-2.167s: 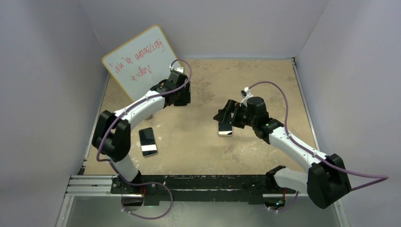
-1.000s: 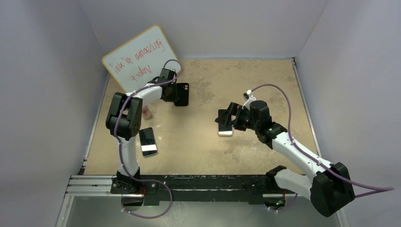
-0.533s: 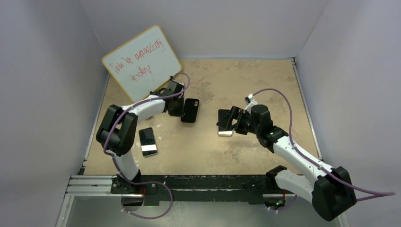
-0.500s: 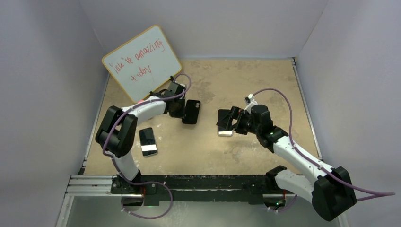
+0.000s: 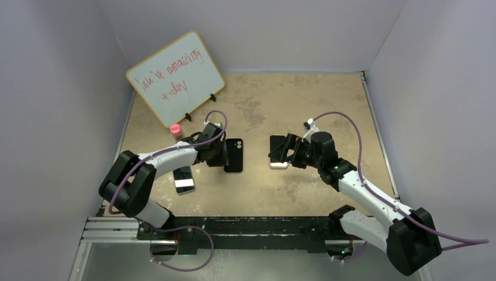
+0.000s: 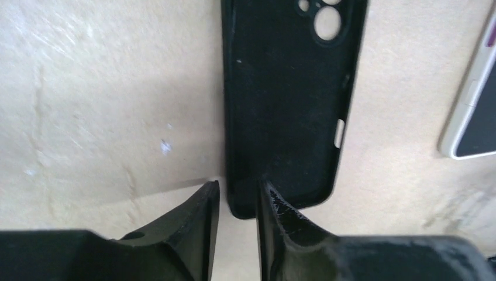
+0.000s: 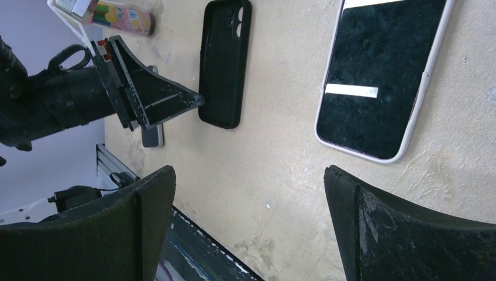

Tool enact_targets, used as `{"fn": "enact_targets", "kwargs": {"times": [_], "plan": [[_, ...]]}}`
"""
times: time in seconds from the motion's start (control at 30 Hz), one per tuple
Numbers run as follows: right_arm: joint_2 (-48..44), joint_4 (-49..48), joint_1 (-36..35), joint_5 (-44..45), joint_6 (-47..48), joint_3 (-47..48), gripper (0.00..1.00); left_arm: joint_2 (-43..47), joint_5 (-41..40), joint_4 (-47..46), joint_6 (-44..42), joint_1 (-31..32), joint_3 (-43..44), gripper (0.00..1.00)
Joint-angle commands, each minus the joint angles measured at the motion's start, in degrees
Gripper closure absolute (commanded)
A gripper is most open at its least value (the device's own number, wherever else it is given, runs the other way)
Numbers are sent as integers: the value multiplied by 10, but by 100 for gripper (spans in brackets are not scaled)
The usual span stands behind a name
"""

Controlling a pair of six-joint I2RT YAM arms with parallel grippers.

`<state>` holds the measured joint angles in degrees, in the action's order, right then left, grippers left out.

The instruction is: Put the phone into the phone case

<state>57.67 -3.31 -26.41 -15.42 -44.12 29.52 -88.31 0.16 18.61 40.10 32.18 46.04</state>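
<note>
Left arm point(image 5: 166, 155) is folded way down, elbow pushed out to its own left and forearm stretched toward the middle, wrist tipped steeply down. Left gripper point(image 6: 237, 190) sits really low. Its two fingers point(image 6: 199, 216) point mostly down with only a narrow slot between them, so barely parted. Right arm point(image 5: 368, 196) goes from its base up and over to its left in one long reach, wrist tipped downward. Right gripper point(image 7: 248, 175) is spread wide, one fingertip at each side of its wrist view, and nothing is pinched between them.
</note>
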Motion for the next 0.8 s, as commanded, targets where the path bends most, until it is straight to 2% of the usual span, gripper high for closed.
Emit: {"fn": "enact_targets", "kwargs": {"times": [0.0, 0.13, 0.2, 0.23, 0.43, 0.57, 0.77], "plan": [[-17, -12, -2, 14, 0, -4, 4, 45, -7, -29, 47, 24, -11, 60], [-18, -11, -2, 16, 3, -10, 4, 69, -24, 9, 42, 25, -5, 36], [-21, -9, -2, 17, 3, -10, 4, 85, -32, 29, 37, 25, -1, 15], [-22, -9, -1, 18, 3, -11, 4, 93, -36, 40, 35, 25, 1, 12], [-20, -2, -1, 33, 8, -16, 4, 125, -90, 157, 32, 24, 25, 6], [-19, -2, -1, 34, 6, -19, 4, 159, -120, 194, 45, 7, 12, 4], [-19, -3, -2, 43, 7, -24, 4, 192, -42, 185, 44, -86, -32, 4]]}}
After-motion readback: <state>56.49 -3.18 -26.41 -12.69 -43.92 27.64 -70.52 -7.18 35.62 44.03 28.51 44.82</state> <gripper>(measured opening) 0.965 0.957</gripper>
